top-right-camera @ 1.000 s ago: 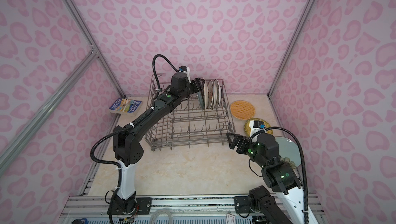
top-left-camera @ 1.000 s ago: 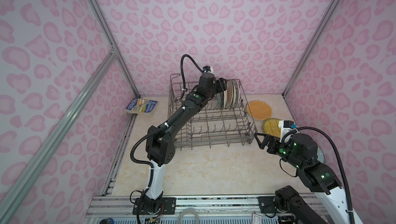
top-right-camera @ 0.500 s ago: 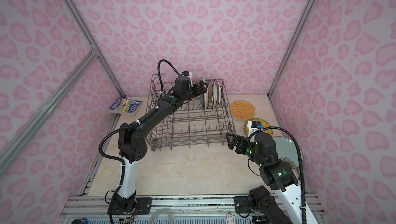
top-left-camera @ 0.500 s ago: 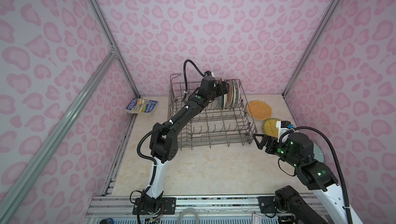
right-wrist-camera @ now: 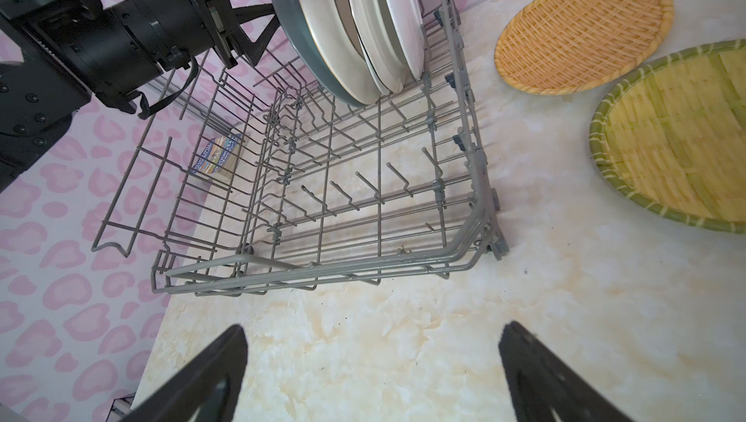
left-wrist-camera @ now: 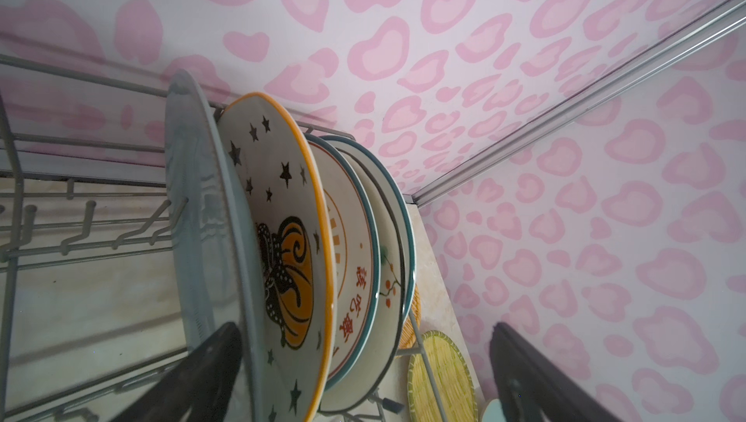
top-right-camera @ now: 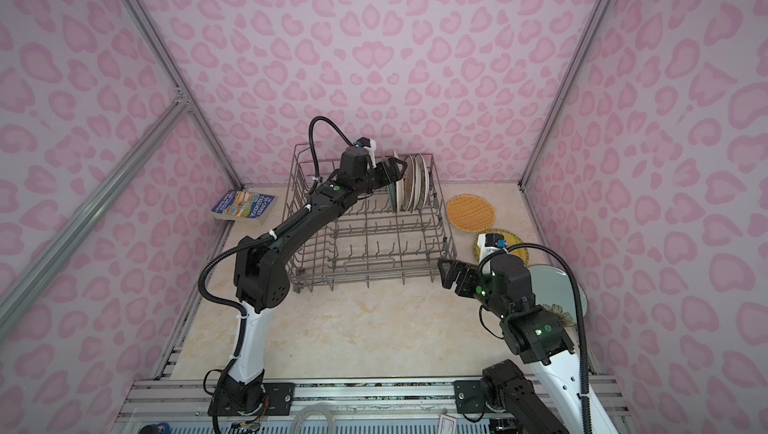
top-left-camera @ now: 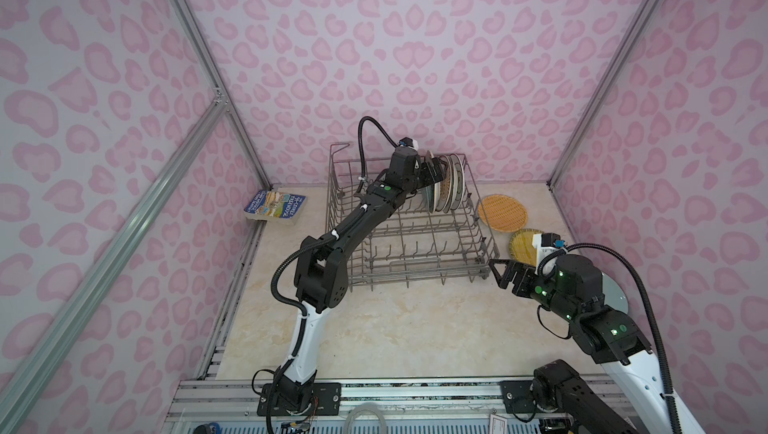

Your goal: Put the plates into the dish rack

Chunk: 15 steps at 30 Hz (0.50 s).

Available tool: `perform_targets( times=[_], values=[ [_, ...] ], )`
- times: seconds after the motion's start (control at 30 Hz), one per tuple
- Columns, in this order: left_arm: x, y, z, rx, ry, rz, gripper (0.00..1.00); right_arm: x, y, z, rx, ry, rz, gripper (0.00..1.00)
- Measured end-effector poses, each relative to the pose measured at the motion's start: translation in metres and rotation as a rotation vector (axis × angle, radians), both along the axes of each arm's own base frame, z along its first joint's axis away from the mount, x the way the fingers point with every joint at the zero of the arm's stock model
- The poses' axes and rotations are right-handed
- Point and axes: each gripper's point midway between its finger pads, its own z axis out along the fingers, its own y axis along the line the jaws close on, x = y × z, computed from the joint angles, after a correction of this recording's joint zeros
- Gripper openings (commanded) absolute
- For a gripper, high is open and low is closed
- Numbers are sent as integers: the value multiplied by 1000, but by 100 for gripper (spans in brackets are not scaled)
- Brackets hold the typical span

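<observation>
The grey wire dish rack stands at the back of the table. Several plates stand on edge in its far right corner: a grey-blue plate, the starred cat-and-pumpkin plate and three white ones. My left gripper is open at their top rims; in the left wrist view its fingers straddle the row without pinching any. My right gripper hangs open and empty over bare table by the rack's front right corner. An orange woven plate and a yellow woven plate lie flat right of the rack.
A pale blue-green plate lies on the table, partly hidden under my right arm. A blue paperback book leans at the back left wall. Pink patterned walls close in the left, back and right sides.
My left gripper has opened wider at the plates, and the grey-blue plate now stands in the rack on its own. The right arm has shifted only slightly.
</observation>
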Motion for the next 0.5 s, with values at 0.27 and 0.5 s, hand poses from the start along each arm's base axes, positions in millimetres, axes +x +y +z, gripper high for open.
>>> perform_targets(
  times=[0.27,0.5],
  values=[
    [3,-10,-2,-24,3,-28,97,-2,-1,6,7,-19,-1,97],
    [3,-11,2,-34,0,-30,98,2,-1,4,-2,-7,-8,97]
  ],
)
